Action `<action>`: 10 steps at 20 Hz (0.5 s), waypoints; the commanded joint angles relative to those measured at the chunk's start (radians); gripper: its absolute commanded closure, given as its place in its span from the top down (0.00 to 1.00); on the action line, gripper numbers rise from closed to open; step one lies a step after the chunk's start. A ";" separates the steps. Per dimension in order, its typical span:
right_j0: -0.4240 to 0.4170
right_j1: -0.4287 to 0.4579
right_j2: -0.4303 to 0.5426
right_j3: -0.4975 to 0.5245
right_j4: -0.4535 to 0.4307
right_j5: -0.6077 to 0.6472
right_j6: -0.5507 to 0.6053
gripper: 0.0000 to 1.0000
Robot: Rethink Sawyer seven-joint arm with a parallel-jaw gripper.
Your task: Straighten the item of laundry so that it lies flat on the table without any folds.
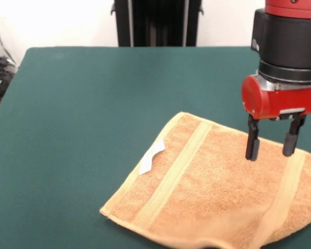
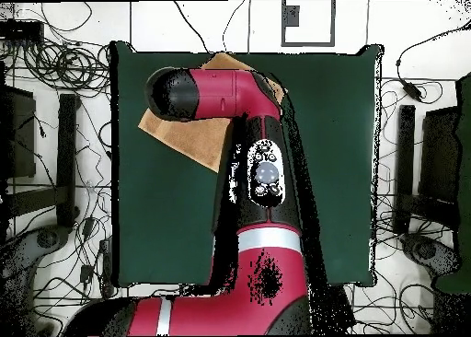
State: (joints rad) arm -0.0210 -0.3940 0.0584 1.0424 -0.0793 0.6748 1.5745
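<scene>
Nearest the camera, a tan towel (image 1: 212, 192) is lying on the green counter (image 1: 78, 119), its front hem rumpling near the lower edge and a white tag (image 1: 151, 156) sticking out beside one woven band. Above its far right part, the tool (image 1: 272, 141) is hanging with fingers spread, tips well above the cloth, pinching nothing.

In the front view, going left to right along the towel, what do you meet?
Bare green table → white tag → left woven band → open gripper hanging over the towel → right woven band.
</scene>
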 commanded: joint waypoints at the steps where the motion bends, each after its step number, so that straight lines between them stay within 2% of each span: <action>1: 0.001 0.044 0.113 0.040 -0.017 -0.032 0.010 1.00; 6: -0.003 0.040 0.118 0.051 -0.019 -0.044 0.014 1.00; 10: 0.014 0.039 0.086 0.046 -0.030 -0.038 0.045 1.00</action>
State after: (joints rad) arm -0.0247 -0.3942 0.0607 1.0424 -0.0864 0.6637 1.5745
